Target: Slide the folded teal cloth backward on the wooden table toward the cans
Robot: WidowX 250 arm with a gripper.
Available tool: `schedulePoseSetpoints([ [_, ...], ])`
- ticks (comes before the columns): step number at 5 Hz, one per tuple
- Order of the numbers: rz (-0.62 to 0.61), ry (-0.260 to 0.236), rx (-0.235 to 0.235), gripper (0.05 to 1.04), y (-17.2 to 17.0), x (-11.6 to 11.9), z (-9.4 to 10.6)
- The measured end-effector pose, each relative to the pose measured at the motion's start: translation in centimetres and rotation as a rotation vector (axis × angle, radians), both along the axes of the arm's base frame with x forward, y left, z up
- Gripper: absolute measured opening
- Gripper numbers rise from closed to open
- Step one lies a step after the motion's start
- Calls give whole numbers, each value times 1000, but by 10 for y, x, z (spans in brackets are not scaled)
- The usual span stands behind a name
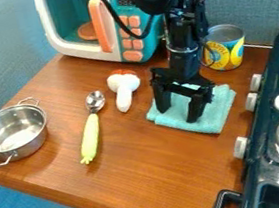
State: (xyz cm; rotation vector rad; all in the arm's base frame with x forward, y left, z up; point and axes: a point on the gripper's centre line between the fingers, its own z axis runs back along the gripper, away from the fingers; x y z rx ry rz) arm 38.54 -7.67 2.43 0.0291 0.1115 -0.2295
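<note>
The black gripper hangs straight down over the folded teal cloth, right of the table's middle. Its two fingers stand apart, with cloth visible between and behind them; whether the tips touch the fabric I cannot tell. Left of the gripper lies a white mushroom-like toy with an orange-red top. Farther left is a spoon with a pale green handle, its metal bowl toward the back.
A silver two-handled pot stands at the left edge. Behind are a toy microwave with an orange handle and a yellow-blue can. The dark toy stove with its knobs borders the right side of the wooden table.
</note>
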Motion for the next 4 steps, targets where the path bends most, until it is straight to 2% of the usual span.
schedulePoseSetpoints([
  [1, -20, -137, -25, 1001, 0, 2, 42],
  [2, -31, -197, -6, 1001, 5, 0, 62],
  [3, -58, -182, 3, 1001, 10, -15, 75],
  [4, -101, -117, 10, 1001, 27, -44, 81],
])
